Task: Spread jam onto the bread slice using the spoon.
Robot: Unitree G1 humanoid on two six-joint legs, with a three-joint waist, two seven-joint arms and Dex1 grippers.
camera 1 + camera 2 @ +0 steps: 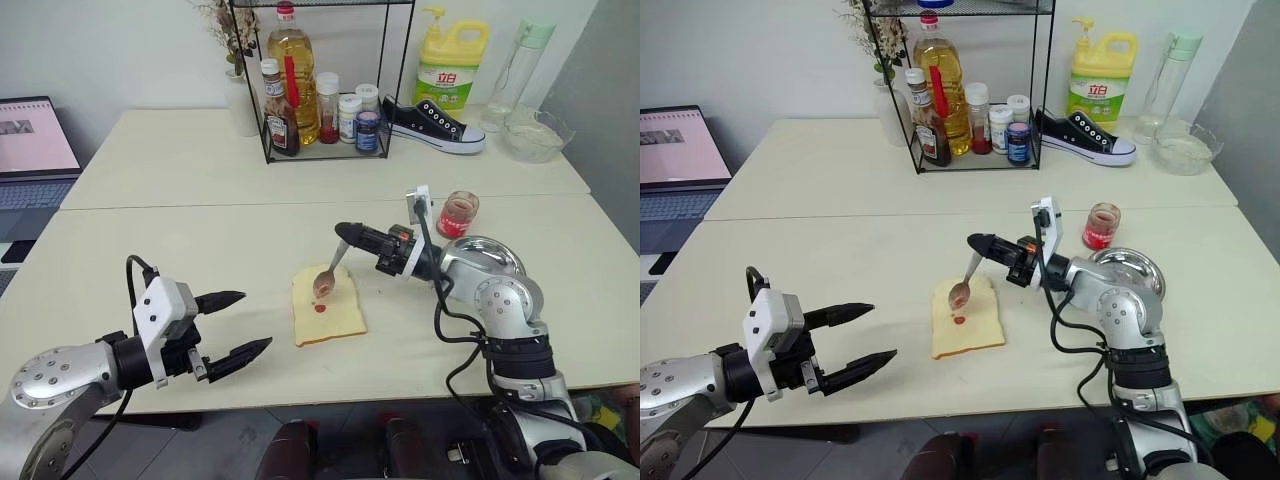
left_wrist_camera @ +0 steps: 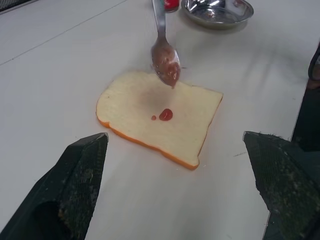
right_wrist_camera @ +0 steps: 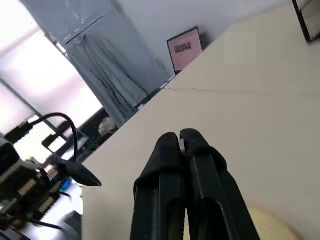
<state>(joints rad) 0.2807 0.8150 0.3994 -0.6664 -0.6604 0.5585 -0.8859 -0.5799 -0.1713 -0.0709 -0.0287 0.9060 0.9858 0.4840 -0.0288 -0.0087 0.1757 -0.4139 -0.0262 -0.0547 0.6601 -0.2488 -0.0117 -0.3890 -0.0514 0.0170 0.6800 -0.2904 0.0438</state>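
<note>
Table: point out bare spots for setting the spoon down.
Bare table between the left gripper and the bread slice, and behind the bread toward the wire rack. Crowded around the jam jar and steel plate.

My left gripper [image 1: 232, 324] hovers low at my left side, its two black fingers spread wide apart. My right gripper [image 1: 343, 232] reaches forward, pointing left, fingers pressed together.
</note>
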